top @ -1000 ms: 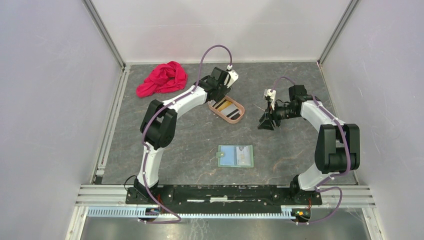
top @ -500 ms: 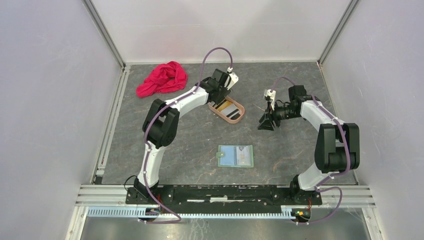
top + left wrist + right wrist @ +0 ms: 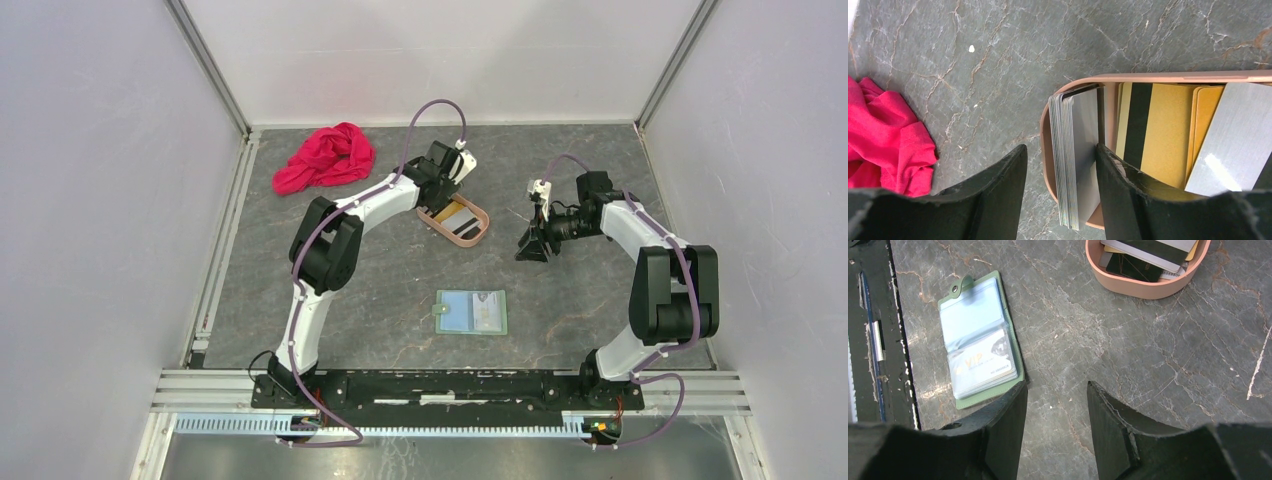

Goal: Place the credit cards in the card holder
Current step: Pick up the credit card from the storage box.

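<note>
The card holder lay open and flat on the table near the arms, pockets facing up, probably so that cards could be slid in; one white card sat in a pocket; the other credit cards lay in the pink tray farther back, well apart from it. A grey stack stood on edge at the tray's end, likely the easiest to pinch. The left gripper straddled it, jaws parted; one finger was inside the tray, touching or just beside the stack's face; the other was outside the rim, apart from it; nothing seemed pinched yet. The right gripper hung over bare table to the right of tray and holder, jaws spread, empty; a red cloth lay aside.
</note>
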